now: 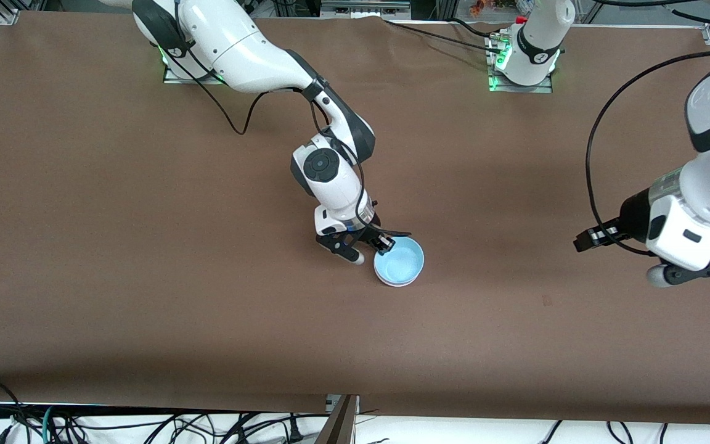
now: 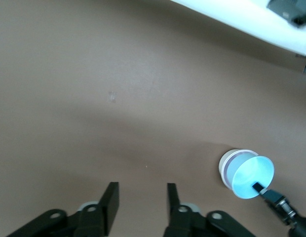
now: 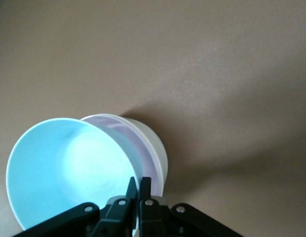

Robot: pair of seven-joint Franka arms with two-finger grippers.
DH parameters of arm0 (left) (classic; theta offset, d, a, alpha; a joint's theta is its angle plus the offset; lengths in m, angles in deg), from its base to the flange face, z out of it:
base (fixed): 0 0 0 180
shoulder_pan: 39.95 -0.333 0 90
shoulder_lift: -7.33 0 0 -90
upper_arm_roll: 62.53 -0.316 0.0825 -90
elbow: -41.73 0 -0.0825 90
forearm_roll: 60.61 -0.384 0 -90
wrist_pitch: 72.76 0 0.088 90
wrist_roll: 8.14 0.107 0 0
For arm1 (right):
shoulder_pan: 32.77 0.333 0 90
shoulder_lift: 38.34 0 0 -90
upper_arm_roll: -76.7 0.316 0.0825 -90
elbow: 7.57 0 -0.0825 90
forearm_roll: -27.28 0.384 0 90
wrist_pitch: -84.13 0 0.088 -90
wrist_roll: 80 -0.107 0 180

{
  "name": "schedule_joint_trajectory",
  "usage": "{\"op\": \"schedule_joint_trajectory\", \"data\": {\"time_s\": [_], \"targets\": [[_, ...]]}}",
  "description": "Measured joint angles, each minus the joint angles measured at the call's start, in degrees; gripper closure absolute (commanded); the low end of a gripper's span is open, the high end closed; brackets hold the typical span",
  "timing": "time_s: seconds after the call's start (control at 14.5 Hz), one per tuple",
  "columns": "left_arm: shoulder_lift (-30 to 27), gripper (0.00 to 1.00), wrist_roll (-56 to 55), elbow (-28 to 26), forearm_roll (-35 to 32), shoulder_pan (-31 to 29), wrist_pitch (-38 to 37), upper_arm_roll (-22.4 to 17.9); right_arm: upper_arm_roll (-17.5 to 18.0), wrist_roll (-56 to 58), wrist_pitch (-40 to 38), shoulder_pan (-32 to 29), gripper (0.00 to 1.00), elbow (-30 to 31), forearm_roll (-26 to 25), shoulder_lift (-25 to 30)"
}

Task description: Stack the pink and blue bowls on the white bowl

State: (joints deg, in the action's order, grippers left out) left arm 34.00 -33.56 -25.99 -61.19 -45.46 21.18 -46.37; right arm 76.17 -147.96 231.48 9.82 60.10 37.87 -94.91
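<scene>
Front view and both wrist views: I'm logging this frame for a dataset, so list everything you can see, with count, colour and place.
blue bowl: one, light blue, on top of the stack at mid-table, tilted.
pink bowl: one, pale pink, nested under the blue one.
white bowl: one, white, bottom of the stack.
table: one, brown.
cables: several, black, along the table edge nearest the front camera.
right gripper: jaws shut on the blue bowl's rim.
left gripper: moves over bare table at the left arm's end, jaws open.
</scene>
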Motion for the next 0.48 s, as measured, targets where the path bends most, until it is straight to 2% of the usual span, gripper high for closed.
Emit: {"op": "schedule_joint_trajectory", "data": {"time_s": [0.48], "targets": [[-0.3,0.36,4.1,-3.1,-6.4,0.1,1.9,0.4,-0.6,0.0,-0.1,0.0,1.0,0.0,-2.0,-0.2]]}}
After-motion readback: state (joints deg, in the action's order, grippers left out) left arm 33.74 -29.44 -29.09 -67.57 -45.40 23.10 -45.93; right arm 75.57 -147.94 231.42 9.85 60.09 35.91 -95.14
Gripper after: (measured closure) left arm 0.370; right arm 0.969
